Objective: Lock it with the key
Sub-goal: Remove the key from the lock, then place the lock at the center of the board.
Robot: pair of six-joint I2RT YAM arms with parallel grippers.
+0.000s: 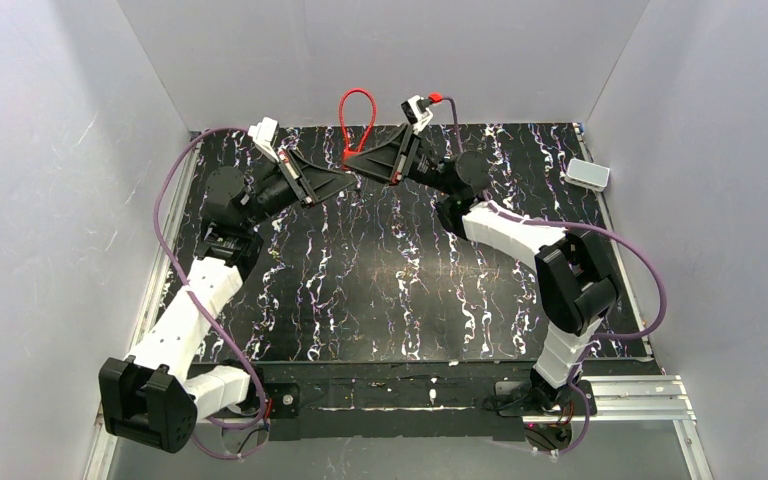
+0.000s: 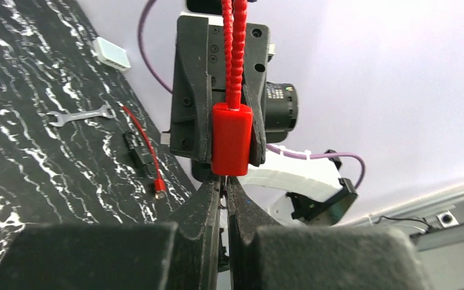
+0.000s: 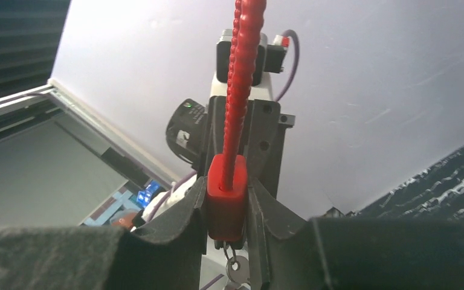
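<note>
The near half of the bench, ahead of the two arm bases, lies open between the arms. Toward 12 o'clock both arms meet above the far edge. The right gripper has its fingers clamped on the sides of the red padlock, which is held off the marbled black surface with its red cable loop rising against the back wall. Directly beneath it, the left gripper has its fingers pressed together on the key. At 2 o'clock a white box sits by the bench's far right corner, well apart from both arms.
</note>
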